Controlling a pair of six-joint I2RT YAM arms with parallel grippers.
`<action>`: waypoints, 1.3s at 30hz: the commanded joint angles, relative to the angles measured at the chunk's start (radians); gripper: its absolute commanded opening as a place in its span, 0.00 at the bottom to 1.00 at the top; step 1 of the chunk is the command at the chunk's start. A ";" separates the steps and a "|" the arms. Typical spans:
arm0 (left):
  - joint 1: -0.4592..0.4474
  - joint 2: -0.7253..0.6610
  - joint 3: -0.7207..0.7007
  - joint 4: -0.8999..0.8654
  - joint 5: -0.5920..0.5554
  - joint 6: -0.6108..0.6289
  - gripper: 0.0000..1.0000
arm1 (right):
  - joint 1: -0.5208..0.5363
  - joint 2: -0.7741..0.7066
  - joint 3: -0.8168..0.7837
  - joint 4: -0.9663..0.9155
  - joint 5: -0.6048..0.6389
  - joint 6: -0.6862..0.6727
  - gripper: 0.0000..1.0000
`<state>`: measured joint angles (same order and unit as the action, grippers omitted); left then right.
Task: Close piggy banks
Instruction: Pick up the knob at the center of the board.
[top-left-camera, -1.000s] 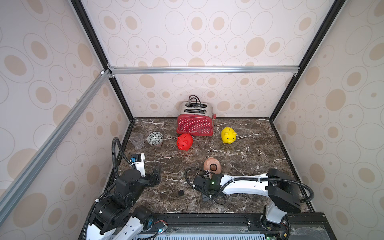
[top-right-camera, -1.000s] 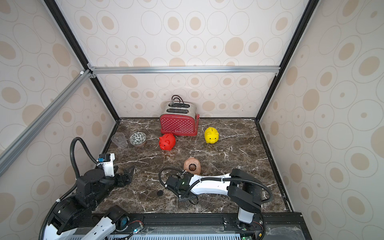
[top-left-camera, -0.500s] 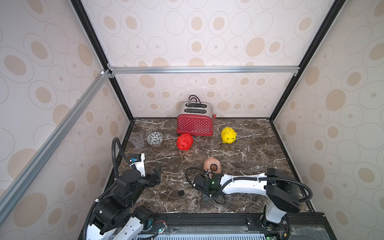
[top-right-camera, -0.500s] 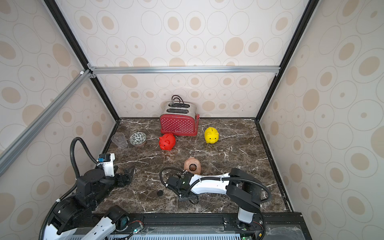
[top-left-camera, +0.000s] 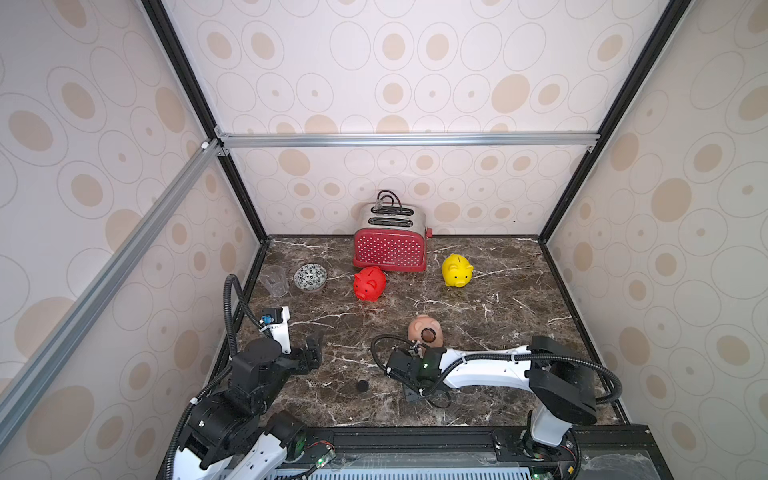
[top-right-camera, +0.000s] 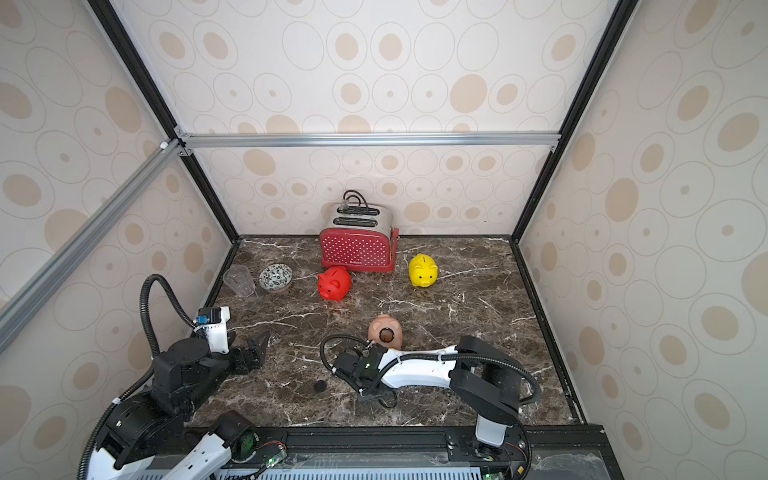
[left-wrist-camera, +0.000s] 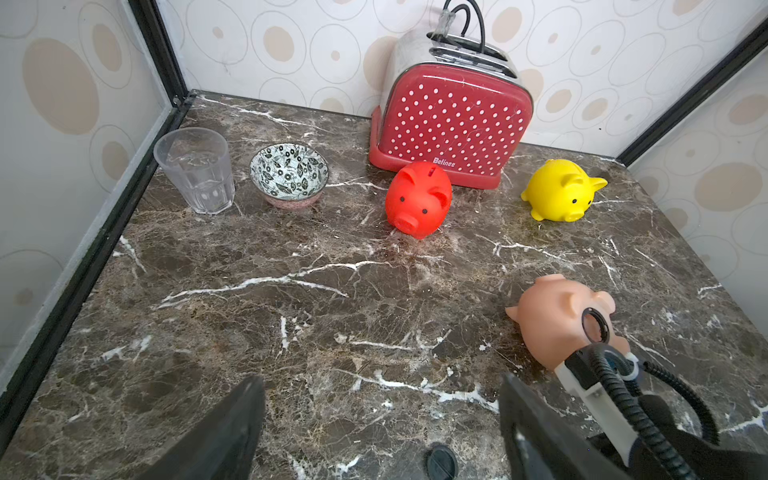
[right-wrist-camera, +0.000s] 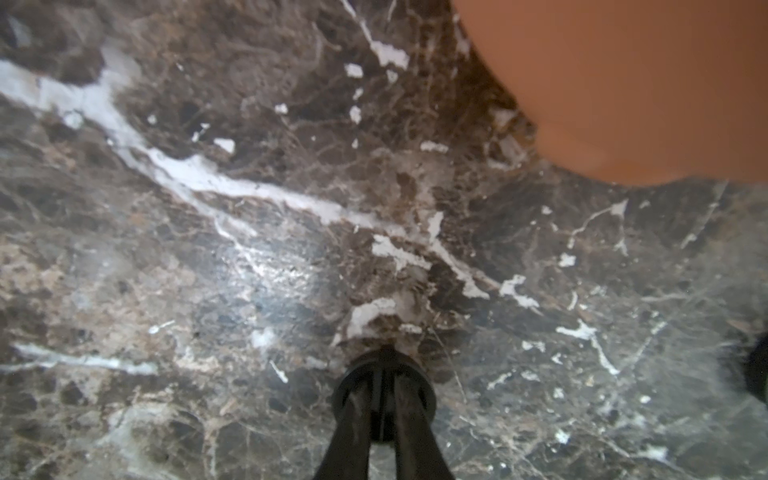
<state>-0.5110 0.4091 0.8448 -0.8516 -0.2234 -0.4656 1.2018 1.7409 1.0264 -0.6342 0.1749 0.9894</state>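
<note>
1. at the right gripper's tips, still closing: a black plug (right-wrist-camera: 384, 359), down at the marble top (right-wrist-camera: 208, 249).
2. just beside it, on its side: the peach-pink pig (top-left-camera: 424, 330), round belly hole open.
3. left gripper (left-wrist-camera: 379, 377) spread wide, empty; second black plug (left-wrist-camera: 441, 461) loose nearby.
4. farther back, upright: red pig (top-left-camera: 369, 283) by the toaster (top-left-camera: 390, 245), yellow pig (top-left-camera: 456, 270) apart.

we see red polka-dot toaster (left-wrist-camera: 451, 120) at back wall (left-wrist-camera: 291, 50) | clear glass (left-wrist-camera: 195, 170) just beside patterned bowl (left-wrist-camera: 289, 174) | all on dark marble surface (left-wrist-camera: 291, 311)
</note>
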 joint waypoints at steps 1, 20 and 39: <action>0.005 -0.003 0.005 -0.024 -0.012 0.013 0.88 | -0.011 0.039 -0.019 -0.007 -0.009 0.011 0.15; 0.005 0.014 0.008 -0.033 -0.030 0.007 0.89 | -0.017 0.037 -0.016 -0.027 0.003 -0.014 0.03; 0.005 0.016 0.007 -0.033 -0.031 0.007 0.89 | -0.009 0.001 0.047 -0.078 0.020 -0.140 0.00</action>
<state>-0.5110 0.4217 0.8440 -0.8536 -0.2352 -0.4660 1.1908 1.7451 1.0603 -0.6788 0.1806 0.8612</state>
